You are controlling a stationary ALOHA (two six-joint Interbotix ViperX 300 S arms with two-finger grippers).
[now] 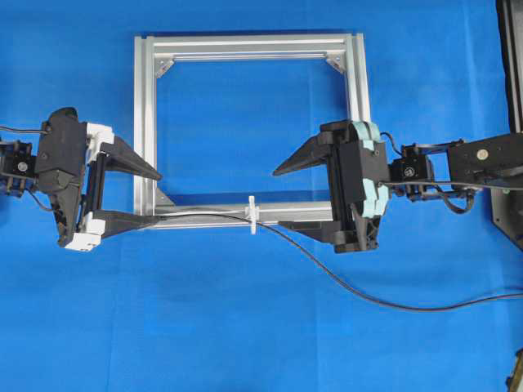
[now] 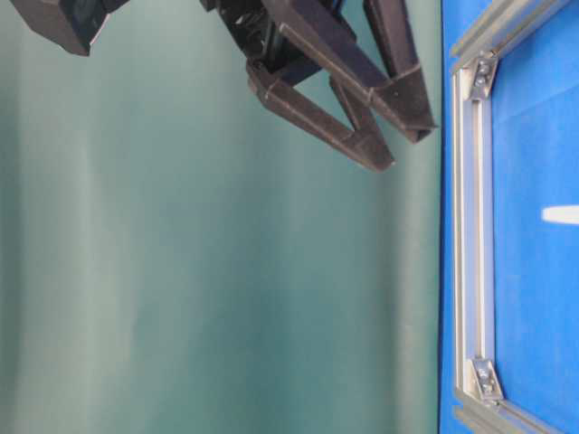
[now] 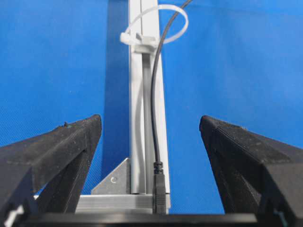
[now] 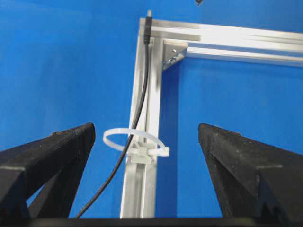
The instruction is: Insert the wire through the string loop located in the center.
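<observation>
The wire (image 1: 327,269) comes in from the right edge, passes through the string loop (image 1: 253,215) and lies along the aluminium frame's (image 1: 245,45) near rail. In the left wrist view the wire (image 3: 153,94) ends in its dark plug (image 3: 159,189) at the rail's corner, with the string loop (image 3: 186,26) beyond. My left gripper (image 1: 158,197) (image 3: 150,120) is open, straddling that corner and holding nothing. My right gripper (image 1: 278,198) (image 4: 146,126) is open and empty too, facing the string loop (image 4: 107,141) with the wire (image 4: 142,85) running through it.
The square frame lies flat on the blue cloth (image 1: 245,327). Slack wire curves across the cloth at the lower right. In the table-level view a pair of open black fingers (image 2: 362,145) hangs beside the frame's rail (image 2: 470,226).
</observation>
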